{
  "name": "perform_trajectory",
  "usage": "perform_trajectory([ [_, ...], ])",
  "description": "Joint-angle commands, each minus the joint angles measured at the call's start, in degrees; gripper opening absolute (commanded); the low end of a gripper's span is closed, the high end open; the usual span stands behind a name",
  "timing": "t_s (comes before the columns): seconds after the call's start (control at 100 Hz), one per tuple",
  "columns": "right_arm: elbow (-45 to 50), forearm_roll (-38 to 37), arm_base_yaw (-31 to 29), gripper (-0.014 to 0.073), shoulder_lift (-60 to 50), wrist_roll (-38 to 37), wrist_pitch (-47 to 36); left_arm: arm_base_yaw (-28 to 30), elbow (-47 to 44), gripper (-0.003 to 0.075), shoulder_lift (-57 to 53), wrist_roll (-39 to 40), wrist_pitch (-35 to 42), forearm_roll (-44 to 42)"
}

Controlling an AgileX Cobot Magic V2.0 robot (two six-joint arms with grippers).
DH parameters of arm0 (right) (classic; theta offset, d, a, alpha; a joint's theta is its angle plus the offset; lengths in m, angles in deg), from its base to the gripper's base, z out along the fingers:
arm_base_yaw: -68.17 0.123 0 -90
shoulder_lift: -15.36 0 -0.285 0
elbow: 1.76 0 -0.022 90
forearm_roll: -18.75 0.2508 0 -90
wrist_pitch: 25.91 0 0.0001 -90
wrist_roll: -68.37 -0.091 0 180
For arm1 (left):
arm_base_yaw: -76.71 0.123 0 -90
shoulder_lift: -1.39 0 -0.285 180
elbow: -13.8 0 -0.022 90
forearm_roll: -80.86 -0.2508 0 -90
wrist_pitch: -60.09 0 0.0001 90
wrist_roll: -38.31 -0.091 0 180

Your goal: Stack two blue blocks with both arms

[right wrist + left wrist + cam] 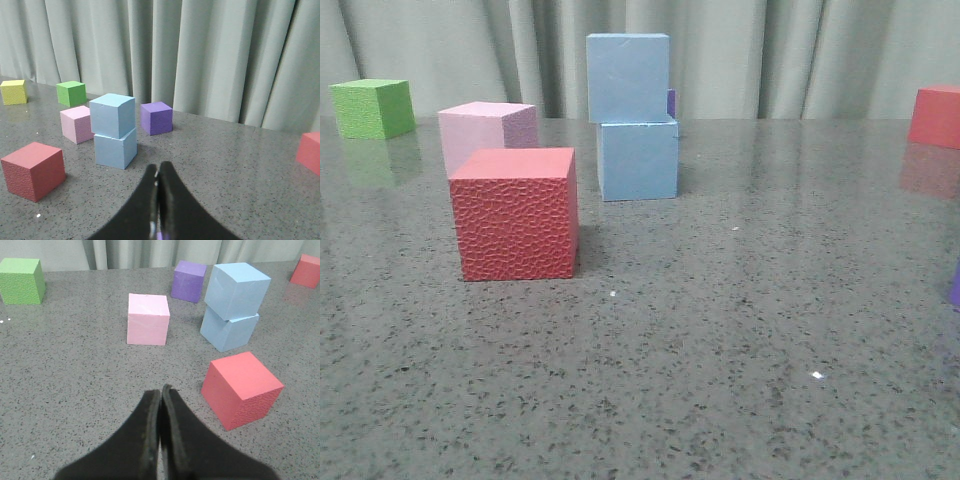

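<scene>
Yellow cube (pixel 13 92): right wrist only.

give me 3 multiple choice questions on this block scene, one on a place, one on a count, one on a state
1. Where is the upper blue block?
A. on the lower blue block
B. on the pink cube
C. flat on the table

2. How many red cubes show in the right wrist view?
A. one
B. two
C. four

3. How are the left gripper's fingers?
A. wide open
B. shut on a block
C. shut, empty

Answers:
1 A: it rests on top, slightly twisted.
2 B: the near red cube and the far red cube.
3 C: the fingers meet, nothing between.
</scene>
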Motion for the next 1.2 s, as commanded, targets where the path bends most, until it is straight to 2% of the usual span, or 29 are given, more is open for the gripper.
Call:
perform_trajectory([
  [0.0, -1.29, -1.34, -0.36, -0.0069, 0.43, 0.34, -4.93, -0.38, 1.56, -0.0019, 0.19, 0.01, 4.55, -0.42],
  [0.36, -1.29, -1.34, -0.36, -0.0069, 0.43, 0.34, -4.93, -0.25, -0.18, -0.0019, 0.19, 0.01, 4.14, -1.10],
  [0.52, -1.29, -1.34, -0.36, -0.0069, 0.43, 0.34, -4.93, 2.06, -2.37, -0.0019, -2.03, 0.01, 4.27, 1.18],
  [0.64, -1.29, -1.34, -0.36, -0.0069, 0.43, 0.34, -4.93, 5.95, -4.82, -0.0020, -4.74, -1.65, 5.71, 1.15],
  [0.8, -1.29, -1.34, -0.36, -0.0069, 0.43, 0.34, -4.87, 13.00, -10.87, -0.0019, -9.73, -12.73, 15.70, 2.85],
  [0.97, -1.29, -1.34, -0.36, -0.0069, 0.43, 0.34, -4.87, 21.58, -18.18, -0.0020, -15.40, -26.08, 23.96, 10.54],
  [1.19, -1.29, -1.34, -0.36, -0.0069, 0.43, 0.34, -4.87, 29.75, -26.14, -0.0019, -22.95, -27.08, 28.18, 12.07],
])
